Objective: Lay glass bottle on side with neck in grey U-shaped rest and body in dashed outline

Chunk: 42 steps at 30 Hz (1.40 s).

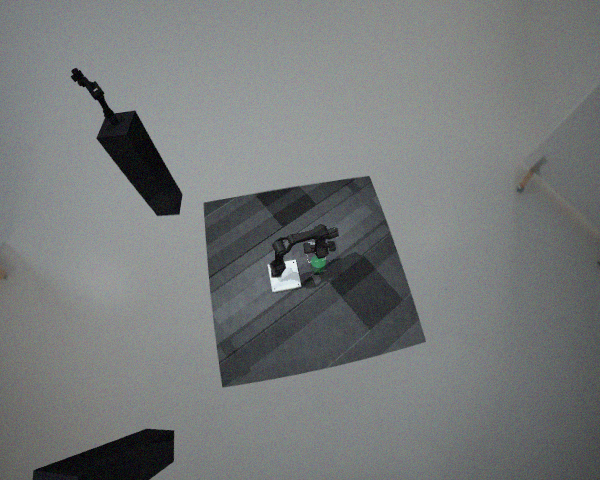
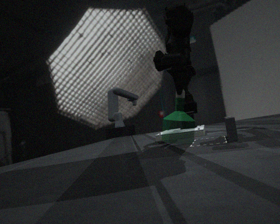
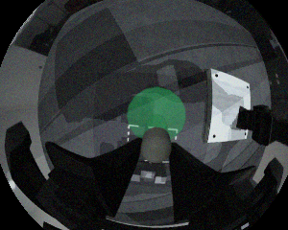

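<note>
The green glass bottle (image 1: 318,264) (image 2: 178,120) (image 3: 156,107) is upright, with its pale top up. My gripper (image 2: 179,93) (image 3: 156,145) is shut on this top end of the neck, pointing down from above. The bottle's base is at or close to the table; any small gap cannot be told. The dashed outline (image 2: 226,139) (image 3: 133,126) lies beside the bottle, partly hidden by bottle and fingers in the wrist view. The grey U-shaped rest (image 2: 231,129) (image 3: 147,174) stands at the outline's far end from the bottle, upright and empty.
The white base plate (image 1: 291,282) (image 2: 200,130) (image 3: 218,131) of my arm lies beside the bottle, behind it in the exterior view. The patchwork dark table top (image 1: 310,330) has edges all round. Black pedestals (image 1: 142,165) stand off the table, one carrying another arm.
</note>
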Tool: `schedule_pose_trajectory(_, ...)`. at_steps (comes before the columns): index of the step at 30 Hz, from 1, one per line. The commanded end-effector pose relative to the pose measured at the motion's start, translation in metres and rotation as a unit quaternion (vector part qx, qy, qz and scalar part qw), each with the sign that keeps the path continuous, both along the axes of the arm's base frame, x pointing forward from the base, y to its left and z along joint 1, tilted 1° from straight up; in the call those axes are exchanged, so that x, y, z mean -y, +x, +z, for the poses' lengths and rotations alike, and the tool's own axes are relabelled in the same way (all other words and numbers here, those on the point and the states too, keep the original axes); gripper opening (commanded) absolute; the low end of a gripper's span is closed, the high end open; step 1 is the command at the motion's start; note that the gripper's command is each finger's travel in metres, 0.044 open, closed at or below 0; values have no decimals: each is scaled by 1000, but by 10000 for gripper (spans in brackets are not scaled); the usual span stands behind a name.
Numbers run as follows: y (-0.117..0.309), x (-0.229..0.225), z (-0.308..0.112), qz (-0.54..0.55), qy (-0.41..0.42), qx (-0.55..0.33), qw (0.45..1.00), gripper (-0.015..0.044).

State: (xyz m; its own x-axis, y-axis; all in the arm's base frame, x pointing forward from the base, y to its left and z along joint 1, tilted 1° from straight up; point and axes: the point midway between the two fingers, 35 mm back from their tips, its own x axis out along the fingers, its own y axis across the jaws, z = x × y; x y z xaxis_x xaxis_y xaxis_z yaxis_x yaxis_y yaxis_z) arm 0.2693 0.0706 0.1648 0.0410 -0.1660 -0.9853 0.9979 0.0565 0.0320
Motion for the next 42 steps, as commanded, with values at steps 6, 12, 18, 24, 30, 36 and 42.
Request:
schedule_pose_trajectory(6,-1,-13,1,0,-1,0,1000,107)
schedule_pose_trajectory(12,-1,-16,1,-3,-8,1,1000,107)
schedule_pose_trajectory(18,-2,-19,1,-5,-15,2,1000,107)
schedule_pose_trajectory(24,-2,-23,0,-8,-22,3,1000,107)
schedule_pose_trajectory(30,-2,-26,0,-10,-28,4,1000,107)
schedule_pose_trajectory(36,-3,-30,0,-12,-35,5,999,107)
schedule_pose_trajectory(42,-3,-33,-1,-14,-42,6,999,107)
